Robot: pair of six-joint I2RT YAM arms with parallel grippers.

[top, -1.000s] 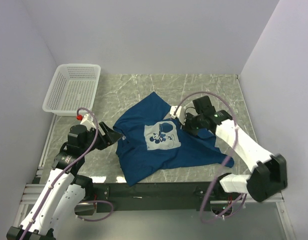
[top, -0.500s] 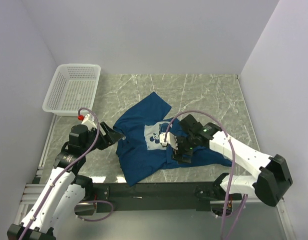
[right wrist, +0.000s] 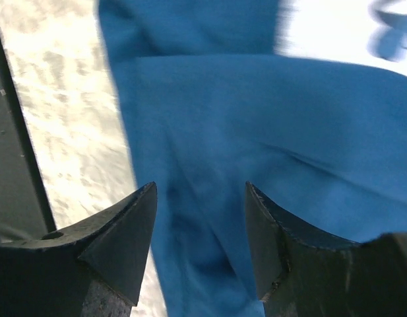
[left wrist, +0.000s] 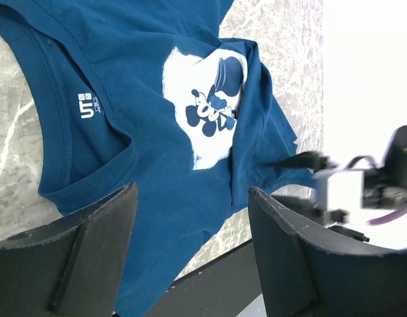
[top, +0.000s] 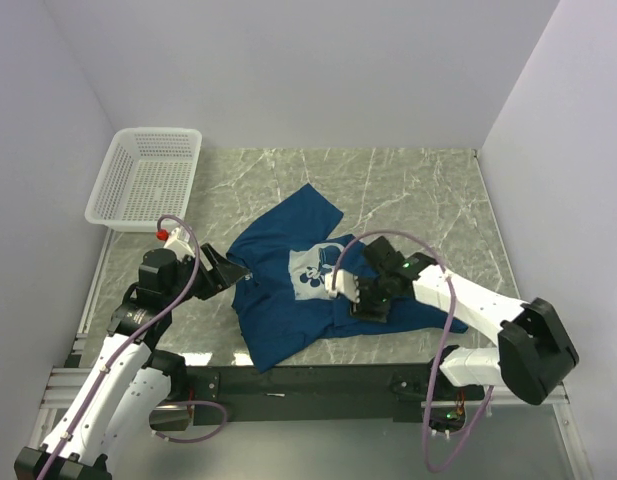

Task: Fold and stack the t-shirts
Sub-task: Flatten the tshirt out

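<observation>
1. A dark navy-blue short-sleeved cotton t-shirt [top: 273, 300] lies rumpled on the grey-green marbled counter [top: 418, 190], print side up, near the counter's front edge and between the two arms.
2. Its pale square cartoon print [top: 316, 270] faces up. In the left wrist view, a fold of blue cloth covers one edge of the print.
3. The collar points toward the left arm, and white label lettering [left wrist: 88, 105] shows inside the neck.
4. The left fingers [top: 228, 272] hover just beside the collar, spread wide, with nothing between them.
5. The right fingers [top: 355, 295] hang low over the shirt's near right part, beside the print. They stand well apart with only flat blue cloth below the gap, and they grip nothing.
6. A white plastic mesh basket [top: 108, 178] sits at the far left corner of the counter, well apart from the shirt.
</observation>
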